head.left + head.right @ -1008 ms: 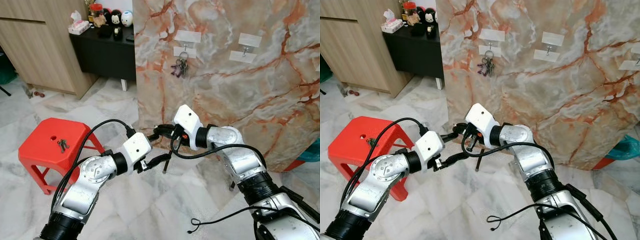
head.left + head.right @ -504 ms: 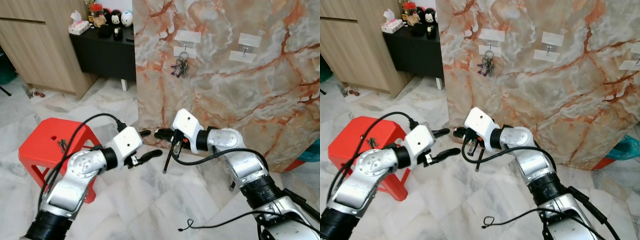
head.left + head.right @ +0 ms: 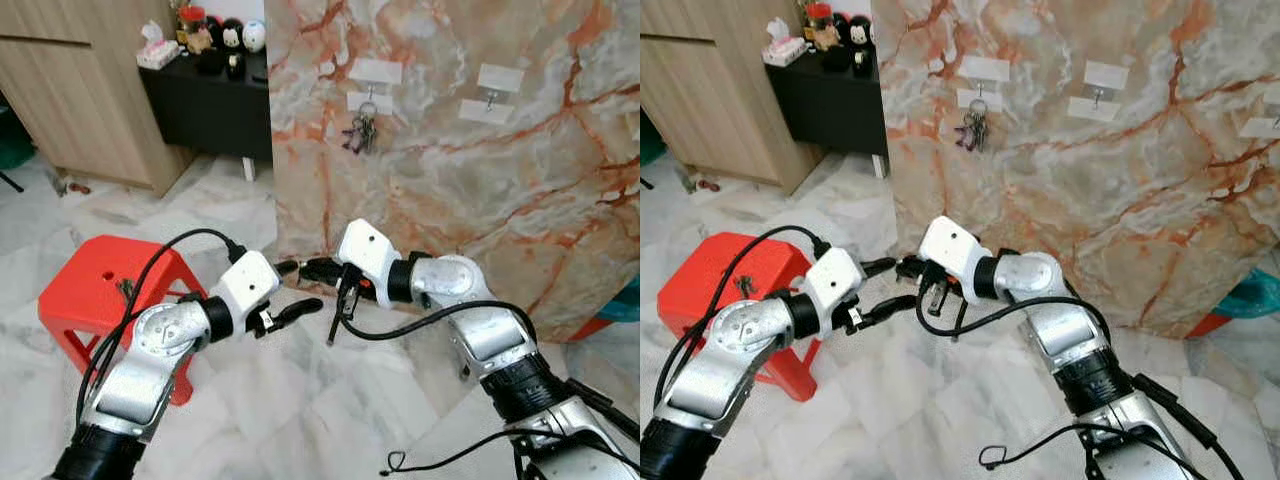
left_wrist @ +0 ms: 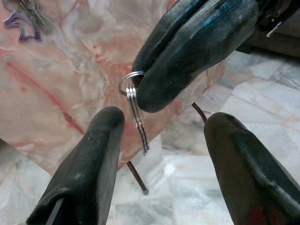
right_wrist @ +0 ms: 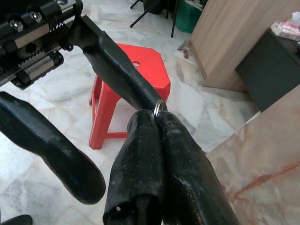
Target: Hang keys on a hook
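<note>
The right gripper [image 4: 197, 42] pinched the ring of a few silver keys [image 4: 136, 112] between its pressed-together fingertips, the blades hanging down below them. The left gripper [image 3: 295, 288] stood spread, one finger on either side of the keys without touching them. Beyond both grippers, on the marble-patterned panel [image 3: 520, 190], a bunch of keys [image 3: 361, 132] hung from a hook [image 3: 368, 95]; a neighbouring hook [image 3: 490, 98] stood beside it. A red stool [image 3: 90, 290] lay beside the left arm.
</note>
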Motion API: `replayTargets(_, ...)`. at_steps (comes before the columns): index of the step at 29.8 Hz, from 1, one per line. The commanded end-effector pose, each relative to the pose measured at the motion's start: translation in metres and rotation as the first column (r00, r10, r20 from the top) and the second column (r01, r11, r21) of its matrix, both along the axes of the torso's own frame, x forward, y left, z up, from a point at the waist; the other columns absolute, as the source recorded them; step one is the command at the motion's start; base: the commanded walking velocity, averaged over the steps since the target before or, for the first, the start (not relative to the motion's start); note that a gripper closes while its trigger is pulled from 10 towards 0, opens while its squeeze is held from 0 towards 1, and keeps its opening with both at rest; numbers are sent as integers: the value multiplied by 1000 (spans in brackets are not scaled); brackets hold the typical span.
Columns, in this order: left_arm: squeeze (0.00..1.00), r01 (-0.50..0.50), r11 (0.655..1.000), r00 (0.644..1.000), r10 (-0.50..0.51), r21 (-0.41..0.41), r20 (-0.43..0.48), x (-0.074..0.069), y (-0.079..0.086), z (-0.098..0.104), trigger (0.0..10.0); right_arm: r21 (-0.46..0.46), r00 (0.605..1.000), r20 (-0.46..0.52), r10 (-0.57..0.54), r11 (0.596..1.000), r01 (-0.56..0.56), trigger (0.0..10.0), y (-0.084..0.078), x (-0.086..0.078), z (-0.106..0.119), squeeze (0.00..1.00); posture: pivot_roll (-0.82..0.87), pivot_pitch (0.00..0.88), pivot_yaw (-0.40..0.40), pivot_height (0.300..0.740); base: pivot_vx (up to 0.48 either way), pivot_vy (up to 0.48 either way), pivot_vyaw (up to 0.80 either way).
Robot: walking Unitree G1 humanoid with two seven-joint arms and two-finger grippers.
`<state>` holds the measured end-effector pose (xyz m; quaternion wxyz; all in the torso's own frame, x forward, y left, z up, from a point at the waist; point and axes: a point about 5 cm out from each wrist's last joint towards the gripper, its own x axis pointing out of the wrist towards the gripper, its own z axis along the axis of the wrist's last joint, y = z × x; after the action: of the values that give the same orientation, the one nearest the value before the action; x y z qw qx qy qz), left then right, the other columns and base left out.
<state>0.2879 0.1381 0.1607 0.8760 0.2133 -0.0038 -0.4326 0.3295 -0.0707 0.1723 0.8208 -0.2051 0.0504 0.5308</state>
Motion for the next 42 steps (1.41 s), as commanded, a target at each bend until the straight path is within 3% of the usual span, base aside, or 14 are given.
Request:
replayTargets(1, 0, 6, 1000, 1000, -6, 7, -11, -1, -2, -3, 10000, 10, 999, 28, 33, 999, -33, 10000, 5, -5, 8, 0, 52, 85, -42, 740, 0, 0, 0)
replayTargets(7, 0, -8, 1000, 1000, 8, 7, -16, 0, -1, -5, 9725, 8, 998, 42, 41, 999, -41, 10000, 6, -7, 12, 0, 50, 85, -40, 740, 0, 0, 0)
replayTargets(8, 0, -10, 1000, 1000, 10, 8, -16, 0, 0, -5, 6863, 8, 998, 44, 40, 999, -40, 10000, 6, -7, 12, 0, 50, 85, -40, 740, 0, 0, 0)
replayTargets(9, 0, -12, 1000, 1000, 13, 8, -17, 1, 0, -5, 6863, 8, 998, 46, 38, 999, -39, 10000, 6, -7, 13, 0, 49, 87, -40, 740, 0, 0, 0)
replayTargets(10, 0, -19, 1000, 1000, 19, 7, -15, 1, 2, -4, 3882, 10, 998, 49, 38, 999, -39, 10000, 6, -7, 14, 0, 47, 89, -40, 740, 0, 0, 0)
replayTargets(12, 0, -23, 1000, 1000, 23, 7, -14, 1, 3, -4, 3882, 10, 998, 51, 39, 999, -39, 10000, 6, -7, 15, 0, 47, 89, -40, 740, 0, 0, 0)
replayTargets(13, 0, -28, 1000, 1000, 28, 7, -12, 2, 4, -3, 1373, 13, 998, 53, 42, 999, -43, 10000, 7, -8, 17, 0, 49, 91, -39, 740, 0, 0, 0)
replayTargets(14, 0, -30, 1000, 999, 31, 7, -12, 2, 5, -3, 0, 14, 998, 54, 45, 999, -46, 10000, 7, -9, 17, 0, 49, 91, -39, 740, 0, 0, 0)
replayTargets(28, 0, -86, 996, 996, 86, -2, 0, 7, 14, 1, 0, 20, 996, 64, 62, 998, -64, 10000, 13, -12, 21, 0, 50, 94, -34, 740, 0, 0, 0)
replayTargets(42, 0, -95, 995, 995, 95, -24, 8, 7, 13, 3, 0, 24, 996, 61, 68, 997, -70, 10000, 16, -15, 21, 0, 55, 92, -30, 740, 0, 0, 0)
